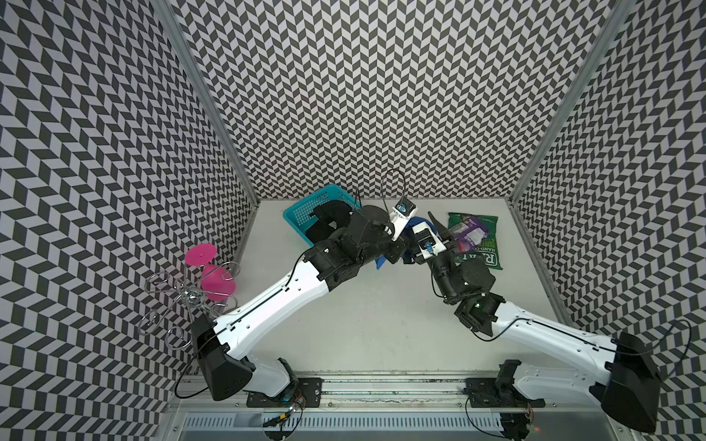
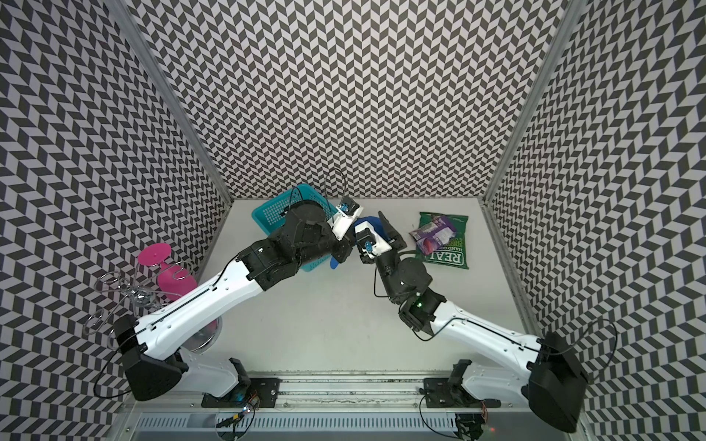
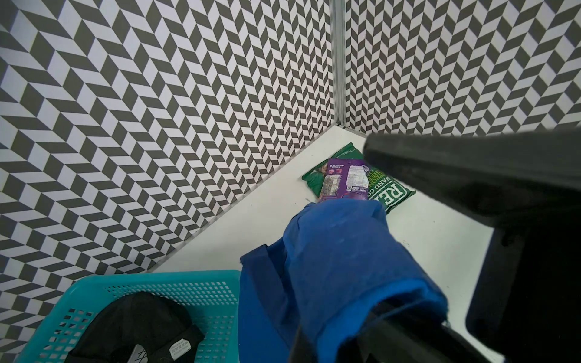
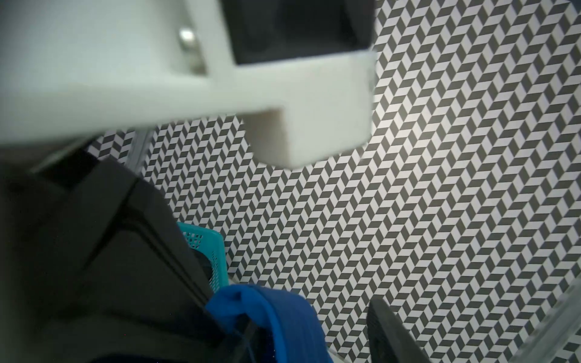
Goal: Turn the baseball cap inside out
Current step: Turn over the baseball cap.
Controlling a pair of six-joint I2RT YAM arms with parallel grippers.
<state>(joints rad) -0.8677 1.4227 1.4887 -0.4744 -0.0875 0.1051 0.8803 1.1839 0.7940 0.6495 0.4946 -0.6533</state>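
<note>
Cloth of the blue cap (image 3: 345, 251) is pinched in the left gripper (image 3: 386, 327) near the table's (image 1: 382, 324) twelve o'clock, teal basket (image 1: 301, 214) at its nine. The right gripper (image 4: 317, 327) holds its jaws apart around a fold.

This is looking like a robotics lab test cell: black-and-white chevron-patterned wall panels (image 1: 363, 95) are enclosing a white tabletop (image 1: 382, 324), aluminium corner posts (image 1: 208, 99) are framing it, and two white-and-black robot arms (image 1: 275, 301) are standing bolted to a metal rail (image 1: 389, 385).
</note>
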